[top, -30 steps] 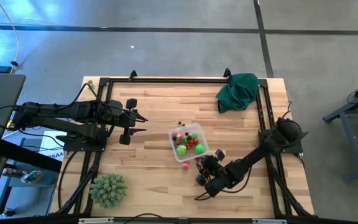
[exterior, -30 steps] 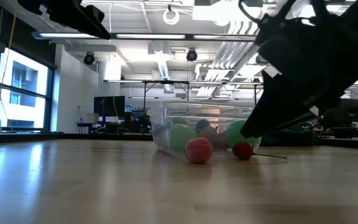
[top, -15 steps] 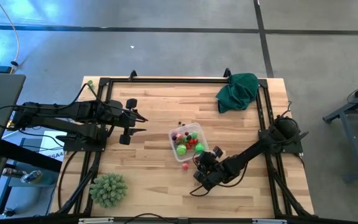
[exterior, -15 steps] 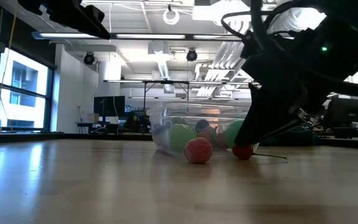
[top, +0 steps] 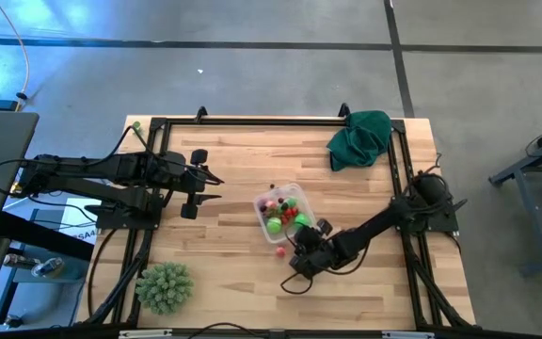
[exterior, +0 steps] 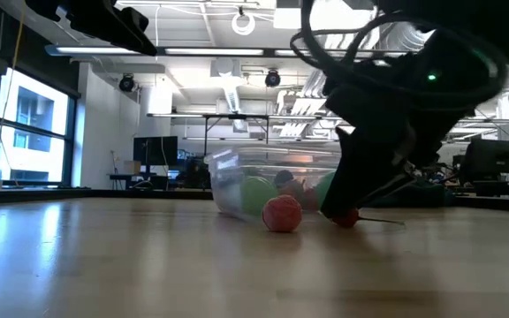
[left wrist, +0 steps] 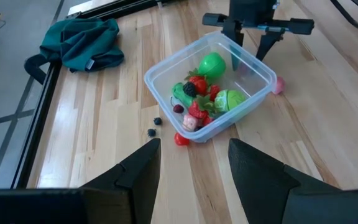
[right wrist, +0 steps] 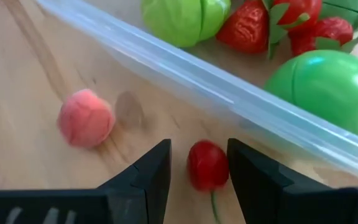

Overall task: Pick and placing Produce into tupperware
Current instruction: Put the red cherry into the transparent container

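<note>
Small red stemmed toy cherry [right wrist: 207, 164], light, hard, roll-prone: lying between open right gripper [right wrist: 197, 167] fingers beside clear plastic tupperware [right wrist: 229, 99]; grip across body.

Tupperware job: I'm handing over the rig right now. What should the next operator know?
Left gripper: jaws open, empty, waiting at the table's left side.
Right gripper: low beside the tupperware, jaws open on either side of a red cherry lying on the table; not clearly gripped.
Done: green pieces and strawberries are in the box.
Left: the cherry, a pink ball near it, and on the box's far side a red piece and two dark berries.
</note>
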Controlling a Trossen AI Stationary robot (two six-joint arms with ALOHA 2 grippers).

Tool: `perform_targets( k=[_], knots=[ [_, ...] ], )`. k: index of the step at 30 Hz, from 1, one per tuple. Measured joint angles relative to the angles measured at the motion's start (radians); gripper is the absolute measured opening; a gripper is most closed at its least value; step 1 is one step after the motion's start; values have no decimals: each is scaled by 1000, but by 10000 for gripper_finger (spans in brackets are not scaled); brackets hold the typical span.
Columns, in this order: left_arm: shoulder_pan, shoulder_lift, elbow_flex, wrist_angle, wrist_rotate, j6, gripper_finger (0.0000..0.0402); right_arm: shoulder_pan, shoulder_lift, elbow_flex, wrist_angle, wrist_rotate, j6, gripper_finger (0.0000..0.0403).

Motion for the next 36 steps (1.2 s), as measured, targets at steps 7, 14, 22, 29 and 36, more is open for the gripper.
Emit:
perform_targets(
  k=[7, 14, 22, 29, 36],
  knots=[
    [0, 0, 0, 0, 0, 0, 179, -23, 0, 0, 22, -34, -25, 149],
    [0, 0, 0, 0, 0, 0, 179, -23, 0, 0, 5, -69, -9, 149],
    [0, 0, 0, 0, 0, 0, 179, -23, -1, 1, -14, -76, 19, 149],
    [0, 0, 0, 0, 0, 0, 179, -26, -1, 1, -17, -89, 13, 145],
    [0, 0, 0, 0, 0, 0, 179, -26, -1, 1, -26, -89, 12, 115]
  ],
)
